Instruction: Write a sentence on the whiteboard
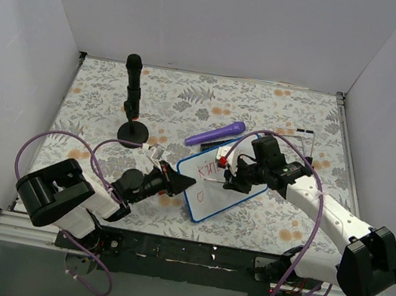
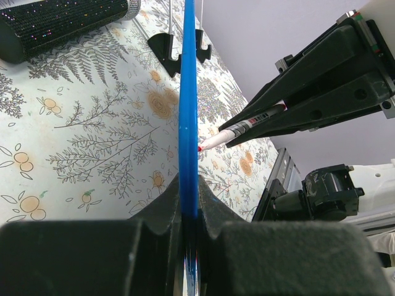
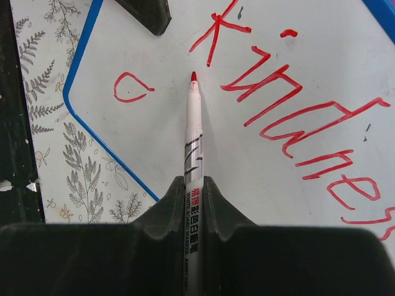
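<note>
We take this for a robotics lab test cell: plain white panels (image 1: 205,19) box in a floral mat (image 1: 267,106) on three sides. The left arm (image 1: 89,202) and the right arm (image 1: 325,212) are bolted to an aluminium rail (image 1: 5,220) at the near edge and trail purple cables (image 1: 37,139). A black stand (image 1: 131,98) rises at the back left, and the whiteboard (image 1: 209,196) sits between the arms
</note>
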Motion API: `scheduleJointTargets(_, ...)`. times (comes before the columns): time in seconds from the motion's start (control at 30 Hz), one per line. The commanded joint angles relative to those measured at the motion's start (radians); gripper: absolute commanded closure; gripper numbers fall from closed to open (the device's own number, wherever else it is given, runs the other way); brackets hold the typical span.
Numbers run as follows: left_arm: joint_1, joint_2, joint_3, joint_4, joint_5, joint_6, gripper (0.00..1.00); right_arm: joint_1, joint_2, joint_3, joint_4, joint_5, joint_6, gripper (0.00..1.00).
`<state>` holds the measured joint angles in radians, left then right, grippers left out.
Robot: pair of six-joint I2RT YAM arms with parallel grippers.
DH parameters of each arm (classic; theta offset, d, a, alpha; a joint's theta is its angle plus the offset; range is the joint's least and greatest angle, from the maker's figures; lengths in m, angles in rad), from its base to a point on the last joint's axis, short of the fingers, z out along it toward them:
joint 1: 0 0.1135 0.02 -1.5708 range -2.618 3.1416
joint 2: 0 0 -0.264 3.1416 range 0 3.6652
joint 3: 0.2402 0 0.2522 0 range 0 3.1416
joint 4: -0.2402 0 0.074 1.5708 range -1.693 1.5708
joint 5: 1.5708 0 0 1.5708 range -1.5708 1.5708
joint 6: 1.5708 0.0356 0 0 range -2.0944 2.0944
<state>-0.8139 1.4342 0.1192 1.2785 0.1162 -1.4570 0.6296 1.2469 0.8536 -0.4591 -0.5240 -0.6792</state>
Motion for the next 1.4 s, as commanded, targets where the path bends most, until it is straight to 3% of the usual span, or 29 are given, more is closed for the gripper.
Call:
scheduleJointTargets(0.0, -0.002, -0.009, 0.022, 0.005, 0.017, 0.032, 1.00, 0.001, 0.011, -0.013, 0.033, 0.007, 0.010, 0.99)
scheduleJointTargets(0.77, -0.002, -0.024, 0.014, -0.001, 0.010, 0.035, 1.00, 0.025, 0.026, -0.077, -0.105, -0.011, -0.102, 0.99)
scheduleJointTargets(1.37, -0.002, -0.032, 0.008, 0.001, 0.008, 0.037, 1.00, 0.030, 0.029, 0.002, -0.035, 0.016, -0.022, 0.99)
